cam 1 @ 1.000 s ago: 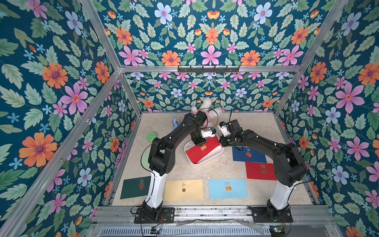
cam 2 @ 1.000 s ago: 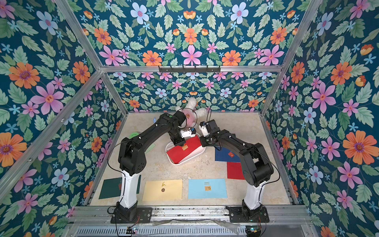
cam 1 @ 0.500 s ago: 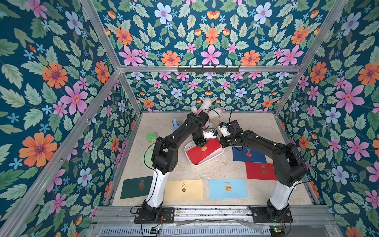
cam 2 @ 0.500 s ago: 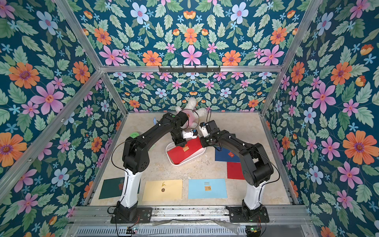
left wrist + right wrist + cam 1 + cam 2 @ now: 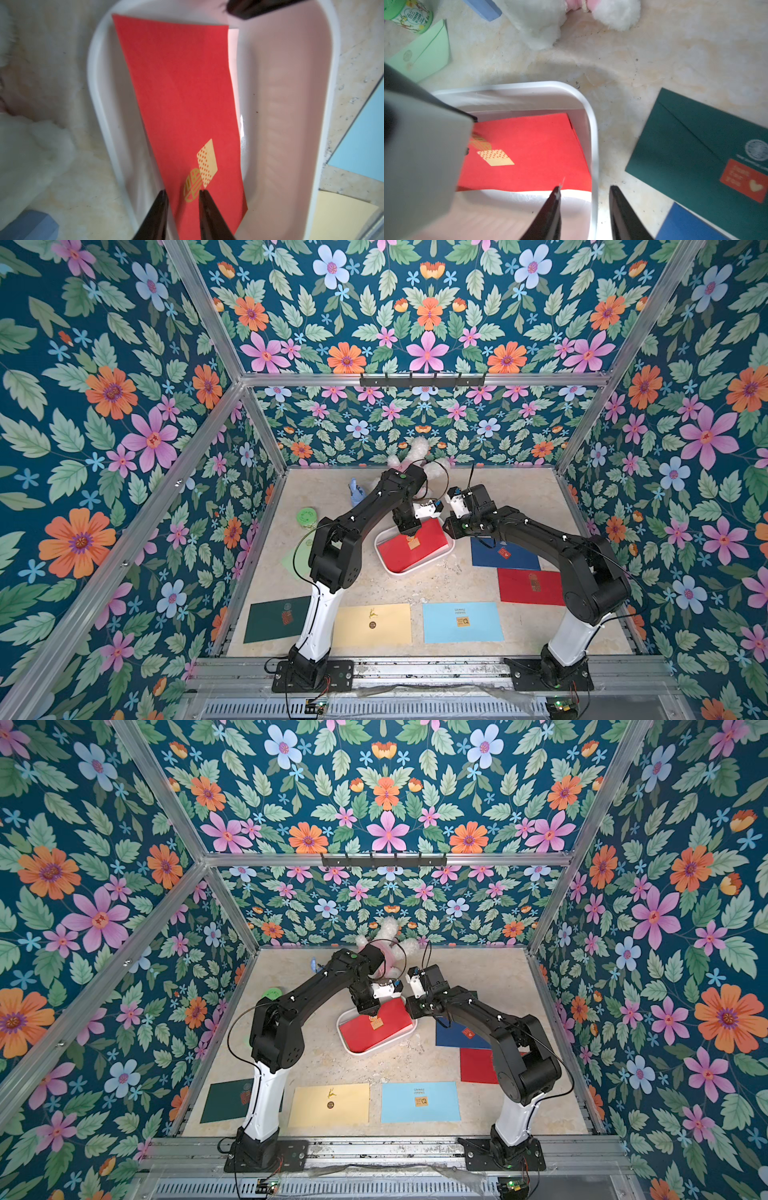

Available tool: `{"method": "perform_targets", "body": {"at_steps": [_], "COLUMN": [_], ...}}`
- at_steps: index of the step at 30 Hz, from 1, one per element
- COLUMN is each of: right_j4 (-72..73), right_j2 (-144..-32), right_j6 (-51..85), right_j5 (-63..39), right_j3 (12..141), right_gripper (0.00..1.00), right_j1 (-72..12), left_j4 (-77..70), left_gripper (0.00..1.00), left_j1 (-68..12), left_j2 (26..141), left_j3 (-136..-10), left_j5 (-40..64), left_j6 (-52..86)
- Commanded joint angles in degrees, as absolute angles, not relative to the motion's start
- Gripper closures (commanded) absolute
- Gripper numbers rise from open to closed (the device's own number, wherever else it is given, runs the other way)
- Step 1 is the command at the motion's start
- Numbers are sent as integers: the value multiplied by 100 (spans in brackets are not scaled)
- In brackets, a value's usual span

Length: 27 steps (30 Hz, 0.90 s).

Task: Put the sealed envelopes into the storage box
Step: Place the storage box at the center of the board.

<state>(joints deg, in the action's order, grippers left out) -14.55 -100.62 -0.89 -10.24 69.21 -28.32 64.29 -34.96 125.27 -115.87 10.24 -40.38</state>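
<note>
Left claw (image 5: 182,194) parted — red envelope (image 5: 182,99) just beneath.

Both arms are the same build: a white lower link coming off a black base plate bolted to the aluminium rail, then chunky black joints and black upper links. The left arm (image 5: 353,526) has a small green dot near its wrist, and thin black cables loop alongside both it and the right arm (image 5: 540,531). The wrists carry white blocks with blue bits. The fingers (image 5: 158,216) are black, narrow and tapered.
</note>
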Motion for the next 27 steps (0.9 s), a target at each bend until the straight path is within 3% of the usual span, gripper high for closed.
{"method": "perform_targets", "body": {"at_steps": [1, 10, 21, 27], "right_j4": [-1350, -1466, -1222, -1156], "right_j2": [-9910, -9867, -10261, -10445], "right_j6": [-19, 178, 592, 812], "right_j5": [-941, -1021, -993, -774], "right_j3": [6852, 6768, 6918, 6960], "right_gripper": [57, 55, 54, 57], "right_j1": [-2779, -2755, -2815, -2819], "left_j4": [6001, 4648, 3866, 3744], "left_gripper": [64, 61, 54, 55], "left_j1": [-3489, -3319, -3036, -2748], "left_j2": [12409, 11886, 10230, 9511], "left_j3": [-11545, -11240, -9333, -8298], "left_j5": [877, 556, -684, -610], "left_j6": [-3855, -2490, 93, 712]}}
